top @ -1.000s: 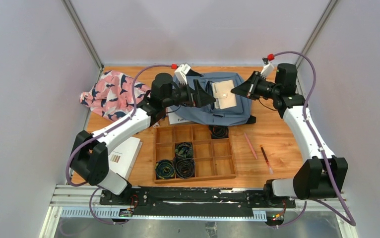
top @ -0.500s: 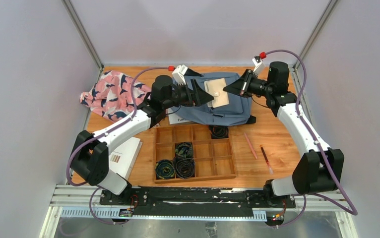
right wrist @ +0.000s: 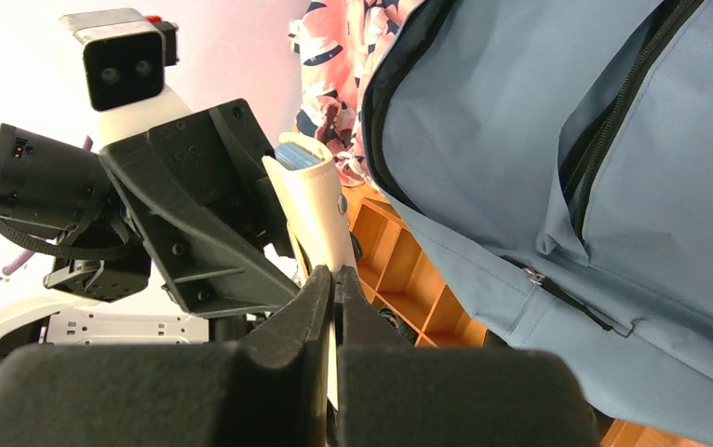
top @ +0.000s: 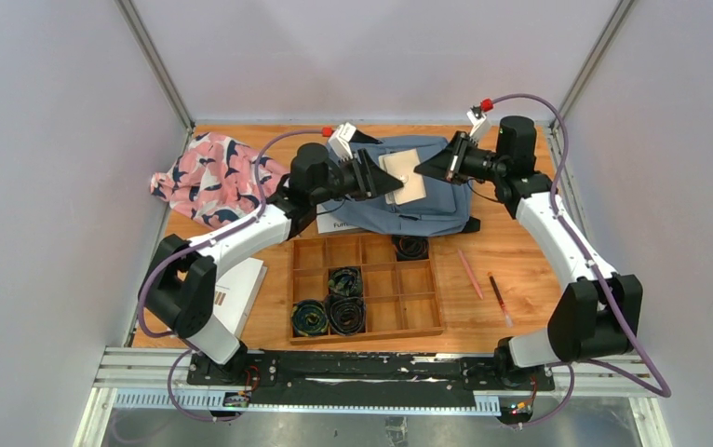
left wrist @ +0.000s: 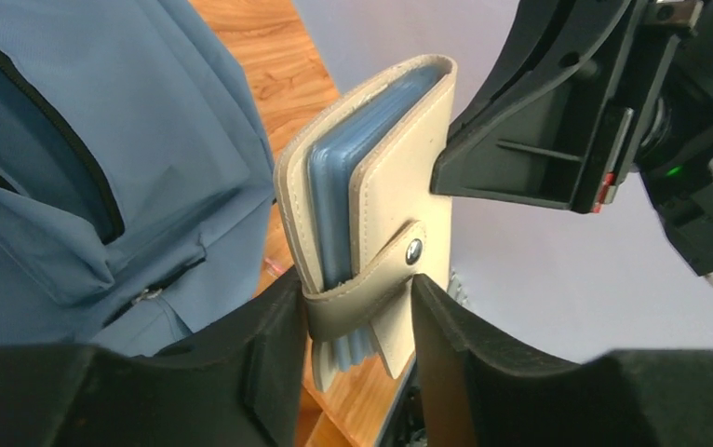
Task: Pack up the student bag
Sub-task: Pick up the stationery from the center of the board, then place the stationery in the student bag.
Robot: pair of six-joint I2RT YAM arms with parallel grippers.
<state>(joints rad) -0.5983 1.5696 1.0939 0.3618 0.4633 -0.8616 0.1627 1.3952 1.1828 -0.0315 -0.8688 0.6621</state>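
The slate-blue student bag point(top: 427, 212) lies flat at the back of the table, its zippered openings showing in both wrist views point(left wrist: 73, 140) point(right wrist: 539, 140). A beige snap-strap wallet point(top: 407, 175) with blue inner pages hangs tilted above the bag, held between both grippers. My left gripper point(top: 385, 179) has its jaws against both sides of the wallet point(left wrist: 381, 186), around the strap end point(left wrist: 357, 298). My right gripper point(top: 423, 169) is shut on the thin opposite edge of the wallet point(right wrist: 316, 209), fingertips pinched together point(right wrist: 334, 279).
A wooden compartment tray point(top: 367, 335) sits in front of the bag, with coiled cables point(top: 334, 298) in several cells. A pink patterned cloth point(top: 208, 177) lies back left, a white book point(top: 236, 293) front left, and two pens point(top: 469, 272) point(top: 498, 296) right of the tray.
The right gripper has moved the wallet over the bag toward the left gripper. The left jaws have narrowed from wide open onto the wallet.
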